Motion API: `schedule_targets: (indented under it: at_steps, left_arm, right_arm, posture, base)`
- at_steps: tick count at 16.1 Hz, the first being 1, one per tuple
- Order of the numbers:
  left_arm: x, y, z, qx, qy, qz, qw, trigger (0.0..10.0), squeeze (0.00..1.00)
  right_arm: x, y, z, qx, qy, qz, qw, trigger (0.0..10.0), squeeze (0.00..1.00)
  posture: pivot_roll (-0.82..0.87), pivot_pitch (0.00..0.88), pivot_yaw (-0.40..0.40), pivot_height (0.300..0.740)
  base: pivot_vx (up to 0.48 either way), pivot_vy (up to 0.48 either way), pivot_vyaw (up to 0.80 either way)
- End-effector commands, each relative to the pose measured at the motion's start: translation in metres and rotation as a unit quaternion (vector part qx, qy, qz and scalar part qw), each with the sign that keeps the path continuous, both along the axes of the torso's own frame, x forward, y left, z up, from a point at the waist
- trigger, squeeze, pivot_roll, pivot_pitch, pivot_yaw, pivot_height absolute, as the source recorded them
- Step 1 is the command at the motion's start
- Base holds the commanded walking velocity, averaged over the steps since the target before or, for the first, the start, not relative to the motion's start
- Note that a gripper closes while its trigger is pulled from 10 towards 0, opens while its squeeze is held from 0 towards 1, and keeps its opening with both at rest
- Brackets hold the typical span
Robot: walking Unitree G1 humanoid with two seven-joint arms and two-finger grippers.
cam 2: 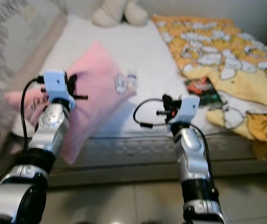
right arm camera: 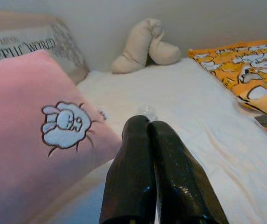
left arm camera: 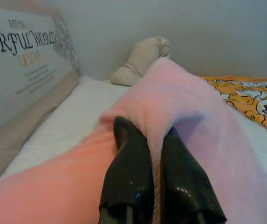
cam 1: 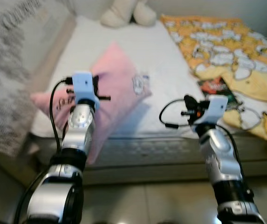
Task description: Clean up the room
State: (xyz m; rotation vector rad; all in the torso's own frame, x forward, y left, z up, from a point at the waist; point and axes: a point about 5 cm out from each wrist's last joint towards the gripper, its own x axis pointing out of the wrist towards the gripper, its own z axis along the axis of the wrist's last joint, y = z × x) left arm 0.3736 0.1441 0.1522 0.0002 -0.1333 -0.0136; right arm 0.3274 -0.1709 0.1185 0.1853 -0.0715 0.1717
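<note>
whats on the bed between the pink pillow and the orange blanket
Mostly bare white sheet between the pink pillow and the orange blanket, seen in the left eye view; a small clear object lies beside the pillow.

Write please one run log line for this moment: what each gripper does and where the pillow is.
left gripper: shut on pink pillow edge | right gripper: shut, empty, over white mattress | pillow: overhanging bed's near edge
</note>
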Motion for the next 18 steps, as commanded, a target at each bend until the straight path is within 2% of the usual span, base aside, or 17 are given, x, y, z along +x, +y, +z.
schedule_targets:
  at_steps: [1, 2, 4, 5, 6, 8, 10, 13, 18]
  left_arm:
    - [0.004, -0.013, 0.012, 0.004, -0.02, -0.017, 1.0, 0.0, 0.0]
    - [0.002, -0.011, 0.011, 0.014, -0.025, -0.015, 0.999, 0.0, 0.0]
    - [-0.013, -0.003, 0.002, 0.024, -0.042, -0.029, 0.998, 0.0, 0.0]
    - [-0.018, -0.001, -0.002, 0.028, -0.045, -0.03, 0.998, 1.6, 0.0]
    - [-0.026, 0.002, -0.007, 0.034, -0.05, -0.024, 0.998, 10.0, 0.0]
    - [-0.031, 0.004, -0.011, 0.022, -0.046, -0.004, 0.999, 10.0, 0.0]
    - [-0.03, -0.006, -0.006, 0.014, -0.052, -0.009, 0.999, 10.0, 0.0]
    - [-0.022, -0.01, 0.005, -0.006, -0.051, -0.002, 0.999, 10.0, 0.0]
    - [-0.013, -0.012, 0.014, -0.005, -0.049, 0.006, 0.999, 10.0, 0.0]
  right_arm:
    - [-0.001, -0.008, 0.0, -0.002, 0.002, -0.013, 1.0, 10.0, 0.0]
    - [-0.003, -0.011, 0.001, -0.006, -0.005, -0.021, 1.0, 10.0, 0.0]
    - [-0.02, -0.019, 0.011, -0.047, -0.058, -0.046, 0.996, 10.0, 0.0]
    - [-0.026, -0.021, 0.011, -0.057, -0.071, -0.05, 0.995, 10.0, 0.0]
    - [-0.038, -0.023, 0.009, -0.071, -0.083, -0.055, 0.992, 10.0, 0.0]
    - [-0.046, -0.025, -0.001, -0.072, -0.069, -0.063, 0.993, 10.0, 0.0]
    - [-0.044, -0.023, -0.005, -0.068, -0.058, -0.064, 0.994, 10.0, 0.0]
    - [-0.037, -0.017, -0.001, -0.072, -0.061, -0.048, 0.994, 10.0, 0.0]
    - [-0.036, -0.012, -0.002, -0.061, -0.055, -0.036, 0.996, 10.0, 0.0]
  posture:
    - [-0.07, 0.0, 0.012, 0.719]
    - [-0.07, 0.0, 0.012, 0.719]
    - [-0.07, 0.0, 0.01, 0.719]
    - [-0.06, 0.0, 0.007, 0.719]
    - [-0.06, 0.0, 0.007, 0.719]
    - [-0.06, 0.0, -0.001, 0.719]
    - [-0.06, 0.0, -0.006, 0.719]
    - [-0.06, 0.0, -0.007, 0.719]
    - [-0.06, 0.0, -0.004, 0.719]
  base:
    - [0.296, 0.379, 0.0]
    - [0.3, 0.375, 0.0]
    - [0.257, 0.0, 0.0]
    - [0.0, 0.0, 0.0]
    - [0.0, 0.0, 0.0]
    - [0.0, 0.0, 0.0]
    - [0.0, 0.0, 0.0]
    - [0.436, 0.0, 0.0]
    - [0.48, 0.0, 0.0]
